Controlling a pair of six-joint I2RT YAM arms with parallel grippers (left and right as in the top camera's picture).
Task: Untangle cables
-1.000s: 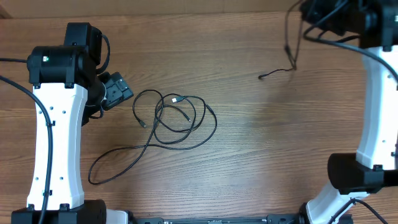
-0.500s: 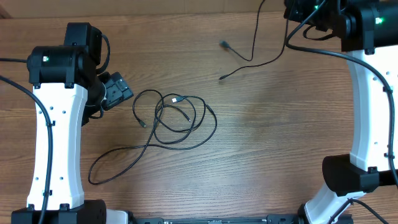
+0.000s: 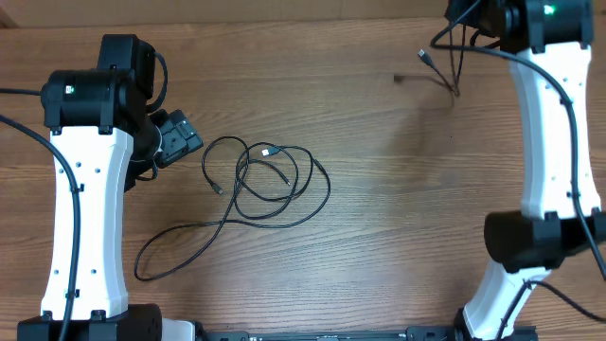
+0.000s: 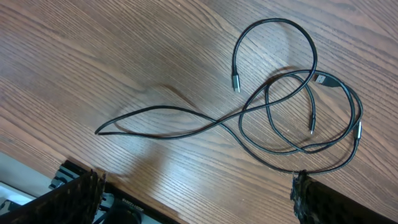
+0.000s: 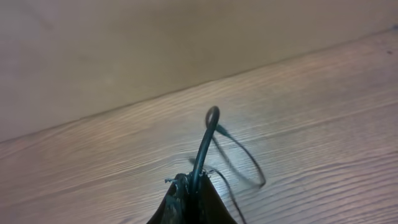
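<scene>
Wood-grain table [image 3: 398,237]; left jaws apart, right jaws clamped on black cable [image 5: 202,149].

You see two white rounded arm links [image 3: 80,218] with black joint housings [image 3: 90,95], tiny green lights [image 3: 70,90], thick black wires [image 3: 19,92] and a dark tapered right gripper [image 5: 189,190].

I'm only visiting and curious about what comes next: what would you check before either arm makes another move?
1. Grip: right end effector shut on the lifted cable: ok.
2. Separation: lifted cable apart from the pile in the overhead view: ok.
3. Readiness: left end effector open and facing the pile: ok.
4. Pile untangled: not ok, its loops cross one another.
5. Lifted cable's loose ends off the table: cannot tell.
</scene>
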